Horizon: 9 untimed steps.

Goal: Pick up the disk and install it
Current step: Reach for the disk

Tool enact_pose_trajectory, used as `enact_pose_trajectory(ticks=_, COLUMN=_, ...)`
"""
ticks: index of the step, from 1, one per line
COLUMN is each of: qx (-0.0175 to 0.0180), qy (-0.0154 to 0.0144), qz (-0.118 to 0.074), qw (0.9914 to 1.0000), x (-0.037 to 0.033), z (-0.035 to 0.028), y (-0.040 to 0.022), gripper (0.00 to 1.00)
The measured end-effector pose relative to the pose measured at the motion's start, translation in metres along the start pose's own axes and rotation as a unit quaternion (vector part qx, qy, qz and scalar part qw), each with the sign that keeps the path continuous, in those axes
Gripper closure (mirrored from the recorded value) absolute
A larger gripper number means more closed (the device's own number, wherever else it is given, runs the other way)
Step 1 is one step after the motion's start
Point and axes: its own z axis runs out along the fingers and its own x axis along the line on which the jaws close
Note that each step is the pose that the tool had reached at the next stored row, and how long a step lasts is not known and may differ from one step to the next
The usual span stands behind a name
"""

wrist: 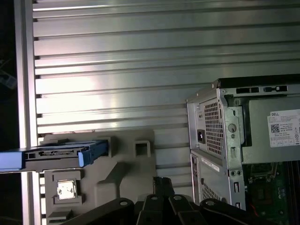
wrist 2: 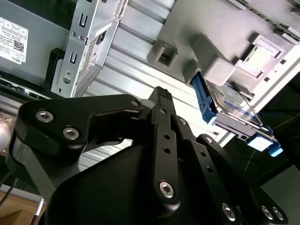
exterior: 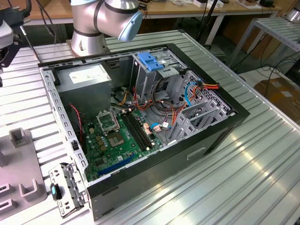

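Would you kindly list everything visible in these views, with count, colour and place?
disk: one, black-silver with blue rails, in the grey holder
holder: one, grey, on the table beside the case
computer case: one, black, open, on the table
power supply box: one, grey with white sticker, inside the case
motherboard: one, green, on the case floor
latch: one, blue, atop the grey cage
table: one, ribbed silver, under everything
robot arm: one, grey with blue cap, beyond the case
gripper: one, black, above the table, apart from the disk
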Motion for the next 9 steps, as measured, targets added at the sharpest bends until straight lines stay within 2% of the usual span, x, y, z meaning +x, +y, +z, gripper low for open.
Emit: enact_pose_trajectory(ticks=9, qx=0.0000, qy=0.0000, qz=0.000, qw=1.00000, x=0.0118, z=-0.0003, y=-0.0009, gripper=0.89)
